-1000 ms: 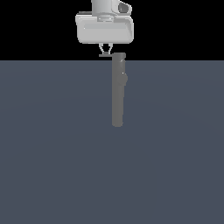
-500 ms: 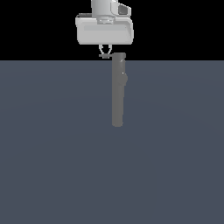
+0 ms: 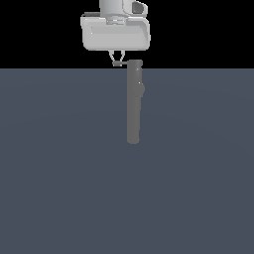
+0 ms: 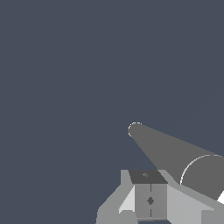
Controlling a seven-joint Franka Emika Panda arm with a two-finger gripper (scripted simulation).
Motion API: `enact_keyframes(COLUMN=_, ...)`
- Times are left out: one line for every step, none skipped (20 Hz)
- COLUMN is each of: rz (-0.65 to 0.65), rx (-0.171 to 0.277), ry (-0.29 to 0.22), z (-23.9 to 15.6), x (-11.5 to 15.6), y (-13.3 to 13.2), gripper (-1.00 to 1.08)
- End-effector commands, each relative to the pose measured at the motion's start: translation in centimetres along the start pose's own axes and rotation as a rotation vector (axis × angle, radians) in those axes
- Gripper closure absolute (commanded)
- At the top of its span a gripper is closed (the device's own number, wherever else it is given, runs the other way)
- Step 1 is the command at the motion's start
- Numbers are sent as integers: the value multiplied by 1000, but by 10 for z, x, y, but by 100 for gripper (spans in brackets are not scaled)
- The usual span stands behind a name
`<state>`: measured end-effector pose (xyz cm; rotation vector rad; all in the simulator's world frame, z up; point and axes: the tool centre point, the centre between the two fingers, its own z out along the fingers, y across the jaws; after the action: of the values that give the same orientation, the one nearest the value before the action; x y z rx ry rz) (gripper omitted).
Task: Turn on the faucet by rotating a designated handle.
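Over the last second the gripper [image 3: 117,61] has barely shifted in the exterior view: it hangs at the far edge of the surface [image 3: 59,173], with the tips of its fingers [image 3: 114,59] sitting at the same height beside the capped end of the faucet [image 3: 133,104], perhaps a touch farther from it than before. That near-stillness suggests the approach is finished and the arm is settling onto its grip, not travelling. The faucet stands upright as a long grey cylinder, its top reaching above the far edge of the surface, with its rounded end nearest the centre and its small side bump on the exterior view's right. The handle [image 3: 122,63] shows only as a short dark stub projecting from the capped end toward the exterior view's left, right where the fingertips converge. The fingers look drawn close together at that stub, and in the wrist view they meet around a small dark block between them, with the faucet body [image 4: 175,153] stretching away just beside. Whether they are truly clamped on the handle or merely touching it I cannot tell at this resolution. If the grip is made, the next move would be a rotation about the cylinder's axis; a loose hold would slip off so thin a rod.
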<state>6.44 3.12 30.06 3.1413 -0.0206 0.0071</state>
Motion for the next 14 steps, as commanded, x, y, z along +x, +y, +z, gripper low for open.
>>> enact_keyframes(rz=-1, rx=0, ry=-5, z=0, x=-10, y=-3, gripper=108)
enact_keyframes(rz=-1, rx=0, ry=-5, z=0, x=-12, y=-4, gripper=108)
enact_keyframes(rz=-1, rx=0, ry=-5, z=0, x=-15, y=-5, gripper=108)
enact_keyframes(rz=-1, rx=0, ry=-5, z=0, x=-15, y=-5, gripper=108)
enact_keyframes(rz=2, rx=0, ry=6, z=0, x=-8, y=-1, gripper=108)
enact_keyframes(rz=2, rx=0, ry=5, z=0, x=-11, y=0, gripper=108)
enact_keyframes(rz=2, rx=0, ry=4, z=0, x=-14, y=1, gripper=108)
enact_keyframes(rz=2, rx=0, ry=4, z=0, x=-17, y=2, gripper=108)
enact_keyframes(rz=2, rx=0, ry=3, z=0, x=-20, y=3, gripper=108)
enact_keyframes(rz=2, rx=0, ry=3, z=0, x=-23, y=4, gripper=108)
enact_keyframes(rz=1, rx=0, ry=2, z=0, x=-25, y=6, gripper=108)
enact_keyframes(rz=1, rx=0, ry=2, z=0, x=-29, y=7, gripper=108)
enact_keyframes(rz=1, rx=0, ry=1, z=0, x=-32, y=8, gripper=108)
enact_keyframes(rz=1, rx=0, ry=1, z=0, x=-35, y=9, gripper=108)
